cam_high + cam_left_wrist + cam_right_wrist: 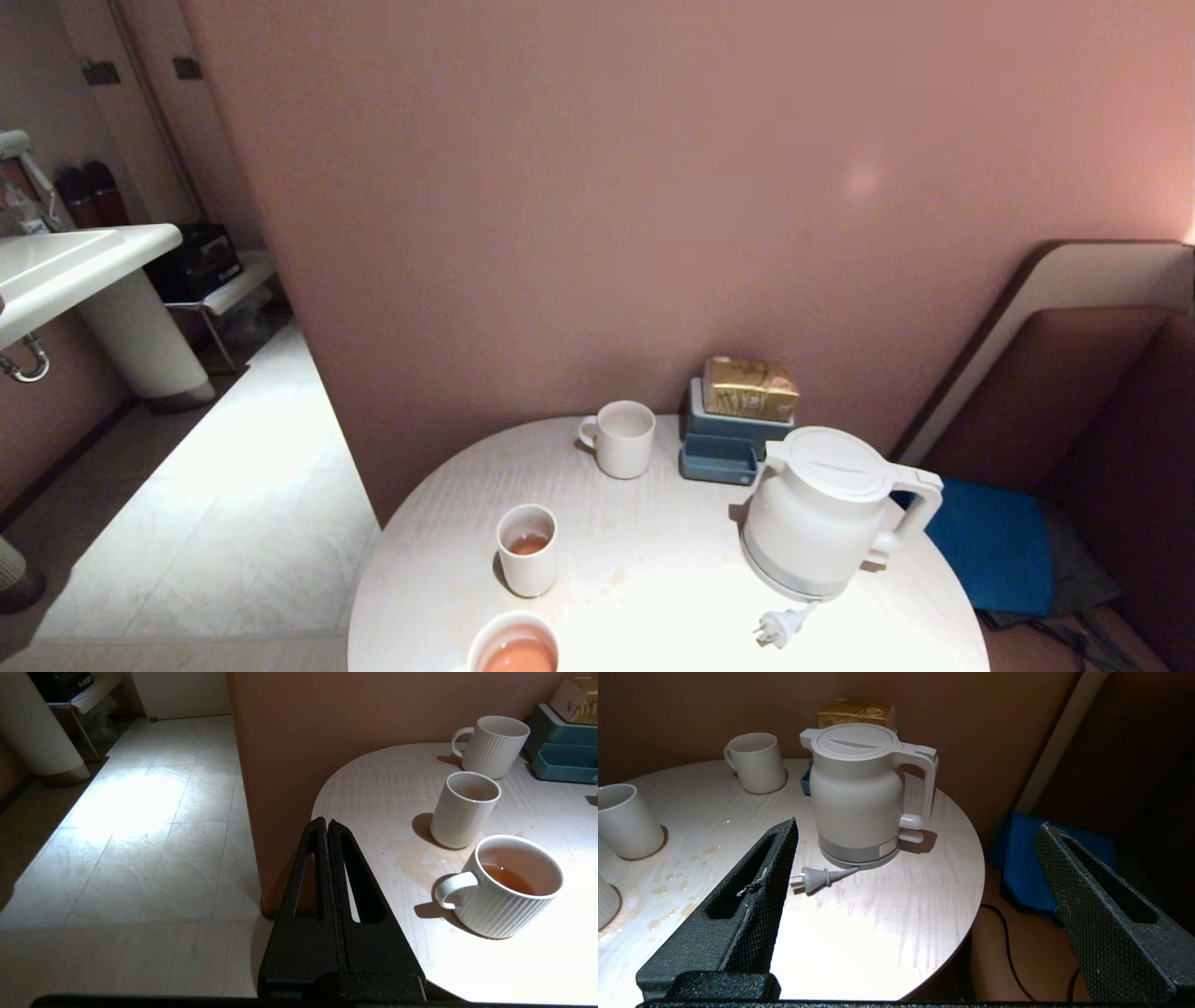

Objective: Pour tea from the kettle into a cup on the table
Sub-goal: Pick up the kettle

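Note:
The white kettle [822,509] [859,798] stands lid-shut on the right of the round table [653,579], handle toward the bench. The plain white cup [527,549] [462,809] [623,821] stands left of centre, with a little reddish-brown tea [527,543] at its bottom. My right gripper [917,823] hangs open and empty near the table's front right, facing the kettle. My left gripper [326,821] is shut on nothing, off the table's left edge. Neither gripper shows in the head view.
A ribbed mug [624,439] stands at the back. A wider mug [513,646] [509,886] of orange-pink liquid sits at the front edge. A blue box [724,443] with a gold packet is behind the kettle; its plug [782,627] lies loose. Wet stains [416,858] mark the tabletop.

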You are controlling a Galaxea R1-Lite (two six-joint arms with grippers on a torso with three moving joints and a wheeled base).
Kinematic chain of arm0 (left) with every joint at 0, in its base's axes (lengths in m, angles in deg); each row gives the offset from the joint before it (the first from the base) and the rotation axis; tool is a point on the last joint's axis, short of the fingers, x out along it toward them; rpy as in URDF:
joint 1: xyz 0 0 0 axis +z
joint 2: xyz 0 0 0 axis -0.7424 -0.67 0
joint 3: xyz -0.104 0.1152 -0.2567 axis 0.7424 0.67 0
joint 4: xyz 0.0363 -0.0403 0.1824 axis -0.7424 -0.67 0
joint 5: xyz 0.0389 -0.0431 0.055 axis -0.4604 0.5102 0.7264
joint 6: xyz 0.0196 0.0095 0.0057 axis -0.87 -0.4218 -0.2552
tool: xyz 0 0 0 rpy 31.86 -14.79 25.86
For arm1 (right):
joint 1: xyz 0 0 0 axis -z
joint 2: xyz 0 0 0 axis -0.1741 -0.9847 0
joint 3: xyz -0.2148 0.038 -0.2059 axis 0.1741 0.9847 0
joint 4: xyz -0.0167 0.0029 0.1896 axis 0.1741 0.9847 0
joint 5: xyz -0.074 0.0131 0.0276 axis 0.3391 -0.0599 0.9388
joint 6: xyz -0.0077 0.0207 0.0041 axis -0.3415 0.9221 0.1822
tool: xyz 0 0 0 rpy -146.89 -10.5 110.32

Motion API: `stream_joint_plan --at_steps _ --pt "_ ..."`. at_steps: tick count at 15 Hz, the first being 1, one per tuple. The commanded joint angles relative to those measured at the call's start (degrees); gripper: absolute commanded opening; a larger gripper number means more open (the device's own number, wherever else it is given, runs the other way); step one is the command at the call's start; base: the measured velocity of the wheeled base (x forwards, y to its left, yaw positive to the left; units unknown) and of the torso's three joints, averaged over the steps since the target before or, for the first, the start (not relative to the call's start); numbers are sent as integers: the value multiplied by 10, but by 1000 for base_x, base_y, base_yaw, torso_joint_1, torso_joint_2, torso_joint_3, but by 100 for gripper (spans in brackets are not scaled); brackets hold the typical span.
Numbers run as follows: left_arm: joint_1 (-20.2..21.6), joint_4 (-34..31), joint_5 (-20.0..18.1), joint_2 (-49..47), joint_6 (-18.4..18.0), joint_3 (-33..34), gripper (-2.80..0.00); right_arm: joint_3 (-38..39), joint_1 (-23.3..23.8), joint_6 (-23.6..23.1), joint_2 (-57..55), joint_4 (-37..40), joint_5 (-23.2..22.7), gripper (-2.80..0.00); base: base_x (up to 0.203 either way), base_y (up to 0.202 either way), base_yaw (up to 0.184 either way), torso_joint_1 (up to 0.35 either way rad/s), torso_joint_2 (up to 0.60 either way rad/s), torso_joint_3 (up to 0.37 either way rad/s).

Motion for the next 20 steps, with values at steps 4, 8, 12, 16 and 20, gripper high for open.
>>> stream_joint_plan --at_steps 4,8,12,16,20 --pt "0 0 0 -1 0 0 -280 0 0 0 0 0 0 0 0 0 0 0 0 0" --pt "0 0 0 -1 0 0 -280 -98 0 -1 -23 10 4 0 0 0 0 0 0 0" --pt "0 0 0 0 0 0 -280 -238 -2 -1 -203 23 5 0 0 0 0 0 0 0" --pt "0 0 0 -1 0 0 -280 -309 -1 -1 -436 43 52 0 0 0 0 0 0 0" --pt "0 0 0 -1 0 0 -280 -303 7 -2 -614 54 137 0 0 0 0 0 0 0"
